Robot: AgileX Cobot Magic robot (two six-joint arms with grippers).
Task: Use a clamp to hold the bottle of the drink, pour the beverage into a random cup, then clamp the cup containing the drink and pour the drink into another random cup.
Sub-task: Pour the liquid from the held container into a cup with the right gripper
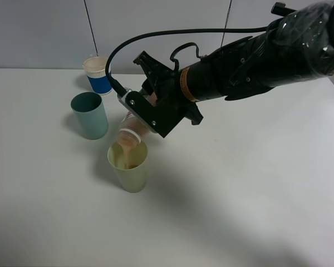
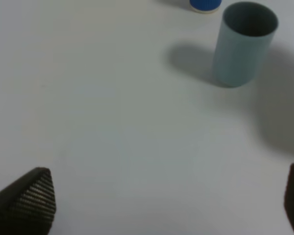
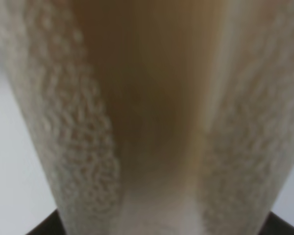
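Observation:
My right clamp (image 1: 149, 111) reaches across the middle and is shut on the bottle of the drink (image 1: 131, 129), which tilts mouth-down over the pale yellow-green cup (image 1: 131, 171). The peach-tan beverage (image 1: 125, 149) runs from the bottle's neck into that cup. In the right wrist view the bottle (image 3: 152, 117) fills the picture, blurred and very close. The teal tumbler (image 1: 91, 117) stands upright to the back left of the yellow-green cup. My left gripper (image 2: 166, 205) is open over bare table, its ribbed fingers (image 2: 32, 198) far apart, with the teal tumbler (image 2: 245, 46) some way ahead of it.
A blue cup with a white rim (image 1: 98, 75) stands behind the teal tumbler, and its base (image 2: 205, 5) shows at the edge of the left wrist view. The white table (image 1: 256, 183) stretches to the right and front. A black cable (image 1: 156, 34) arches above the right wrist.

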